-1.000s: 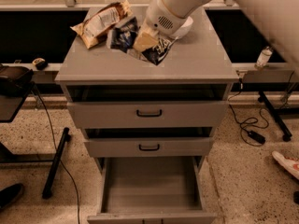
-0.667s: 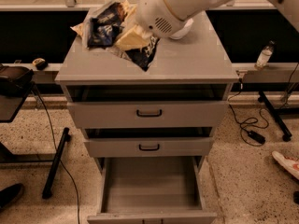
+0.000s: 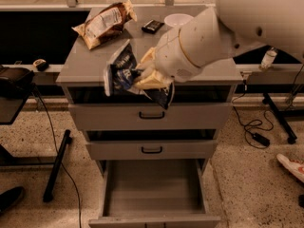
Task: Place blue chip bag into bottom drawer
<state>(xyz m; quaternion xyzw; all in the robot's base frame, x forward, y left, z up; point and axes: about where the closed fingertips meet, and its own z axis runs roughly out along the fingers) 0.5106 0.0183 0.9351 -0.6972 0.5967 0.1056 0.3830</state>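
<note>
Speckled floor, grey cabinet with a cluttered top (image 3: 85,63): at far left on it there's a brown snack bag (image 3: 102,25), not our target. The blue chip bag (image 3: 121,72) is in the air just off the cabinet's near edge, above the top drawer front, with the gripper (image 3: 145,77) pinched tight on its right side. The bottom drawer (image 3: 154,189) sits pulled open directly below. I'd bring the bag a bit nearer so it clears the two shut drawer fronts, then go straight down and only let go once it's inside the walls. Crinkly foil probably snags on handles. A small black thing (image 3: 153,26) and white bowl (image 3: 178,19) are further right.
</note>
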